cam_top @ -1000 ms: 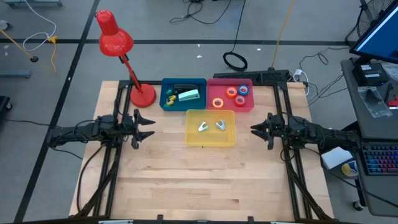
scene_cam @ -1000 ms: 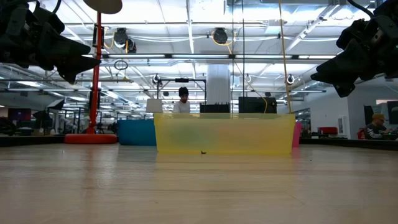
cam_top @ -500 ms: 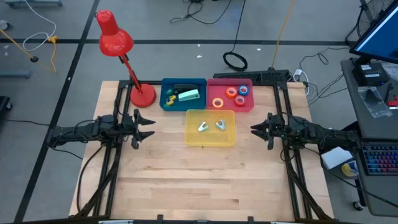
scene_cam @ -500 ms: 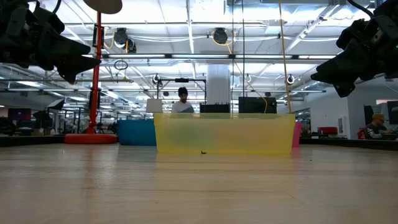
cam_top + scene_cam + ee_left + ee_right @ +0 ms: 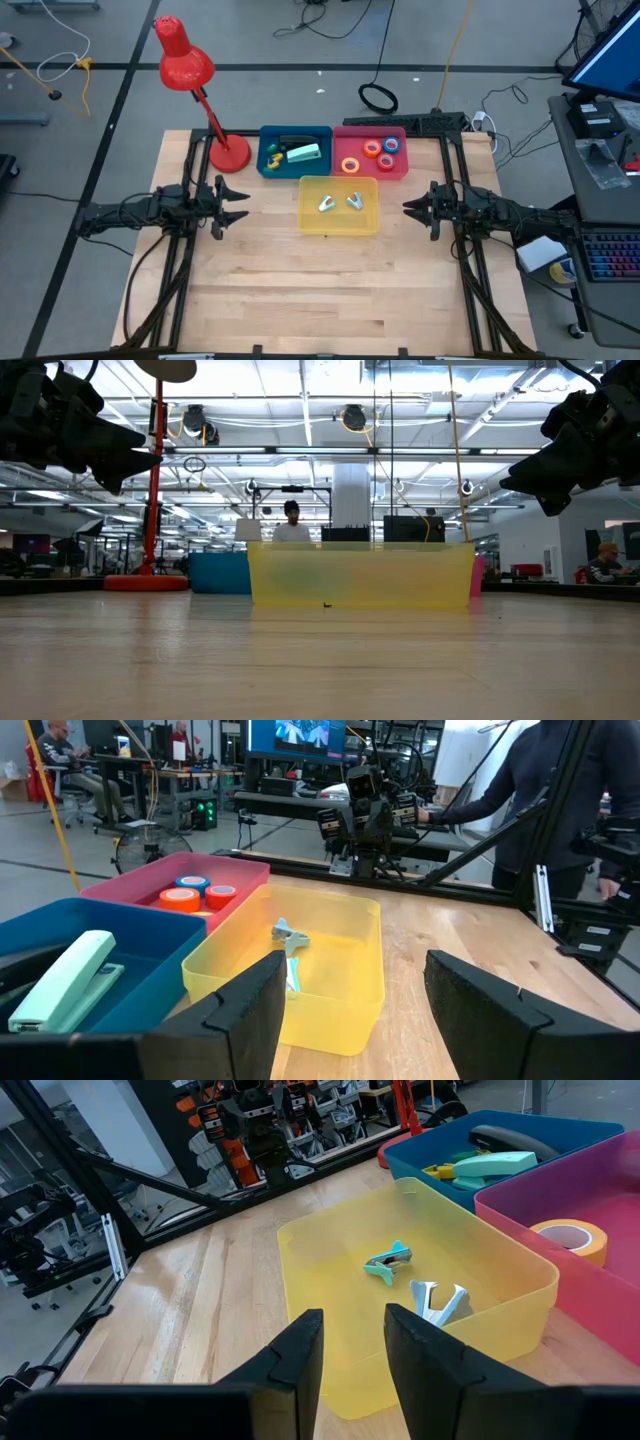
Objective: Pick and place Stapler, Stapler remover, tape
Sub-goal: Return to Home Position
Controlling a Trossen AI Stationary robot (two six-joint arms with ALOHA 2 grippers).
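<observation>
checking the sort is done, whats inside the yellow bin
The yellow bin holds a teal staple remover and a pale staple remover, lying apart. Nothing else shows in it. From table height its cloudy wall hides them.

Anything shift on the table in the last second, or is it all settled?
Nothing visibly changed. The left claw and right claw stay open and empty on either side of the translucent yellow plastic bin; the small ring-shaped tape rolls remain in the pink plastic bin.
</observation>
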